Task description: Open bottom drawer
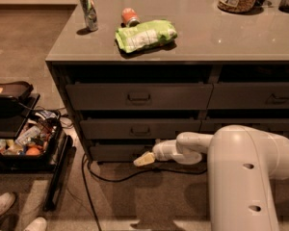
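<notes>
Camera view from where I stand: the bottom drawer [113, 153] is lowest in the left stack of the cabinet [207, 37], at 6 o'clock from the green bag [145, 34] on top. The gripper [144, 159] hangs close at the drawer's front centre. Whether it grasps anything I cannot tell.
</notes>
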`<move>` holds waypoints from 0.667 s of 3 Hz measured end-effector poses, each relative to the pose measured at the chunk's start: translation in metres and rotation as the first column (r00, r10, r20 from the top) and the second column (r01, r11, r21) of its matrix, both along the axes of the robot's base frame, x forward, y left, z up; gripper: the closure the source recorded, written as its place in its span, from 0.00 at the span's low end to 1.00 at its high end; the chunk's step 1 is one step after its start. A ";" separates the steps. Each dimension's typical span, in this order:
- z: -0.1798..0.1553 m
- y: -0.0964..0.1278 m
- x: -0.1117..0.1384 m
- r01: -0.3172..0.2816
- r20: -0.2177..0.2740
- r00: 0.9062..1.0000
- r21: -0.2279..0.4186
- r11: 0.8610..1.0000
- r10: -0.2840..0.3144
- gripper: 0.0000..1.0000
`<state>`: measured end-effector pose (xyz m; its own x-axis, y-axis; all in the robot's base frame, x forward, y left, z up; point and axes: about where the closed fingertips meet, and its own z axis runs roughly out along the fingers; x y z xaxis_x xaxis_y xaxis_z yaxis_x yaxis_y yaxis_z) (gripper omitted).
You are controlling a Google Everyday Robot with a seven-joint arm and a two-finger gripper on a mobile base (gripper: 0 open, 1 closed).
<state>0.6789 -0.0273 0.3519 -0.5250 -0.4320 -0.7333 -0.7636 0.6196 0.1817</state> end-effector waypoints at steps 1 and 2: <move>0.001 0.000 0.001 0.002 0.001 1.000 0.000 1.000 -0.002 0.00; -0.011 0.003 0.017 0.033 -0.009 0.999 0.018 0.999 -0.033 0.00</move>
